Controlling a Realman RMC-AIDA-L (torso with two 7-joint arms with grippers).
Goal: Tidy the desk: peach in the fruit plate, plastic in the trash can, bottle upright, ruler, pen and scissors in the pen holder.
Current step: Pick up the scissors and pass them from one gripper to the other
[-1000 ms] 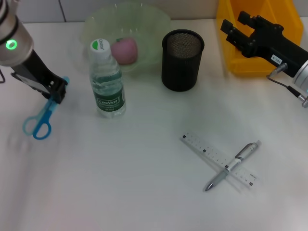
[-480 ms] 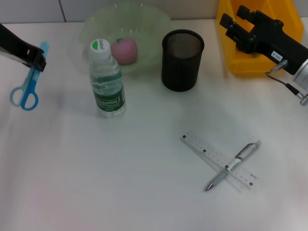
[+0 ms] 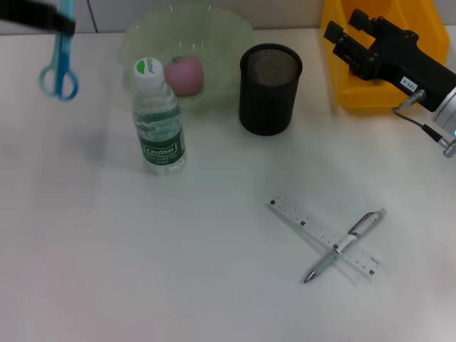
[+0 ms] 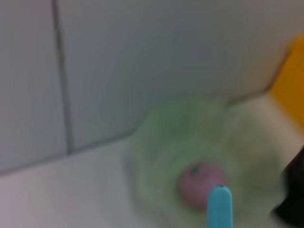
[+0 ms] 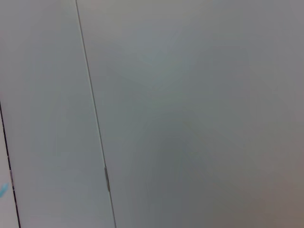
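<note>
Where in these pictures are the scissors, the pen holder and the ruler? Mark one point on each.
scissors (image 3: 59,80): head view, on the blue handle loops.
pen holder (image 3: 270,107): head view, on the black mesh wall.
ruler (image 3: 303,224): head view, on the bare clear strip, up from the pen.

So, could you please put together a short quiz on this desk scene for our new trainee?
1. True or false: the clear plastic water bottle with the green label lies on its side.
2. Which item does the left pincer hold? A) silver pen B) blue-handled scissors C) transparent ruler
3. Fill in: the pink peach sits in the pale green ____.

Key
1. False: it stands upright, beside the black mesh pen holder.
2. B: the blue-handled scissors hang from it, handles down; the silver pen lies across the transparent ruler.
3. Fruit plate.
</note>
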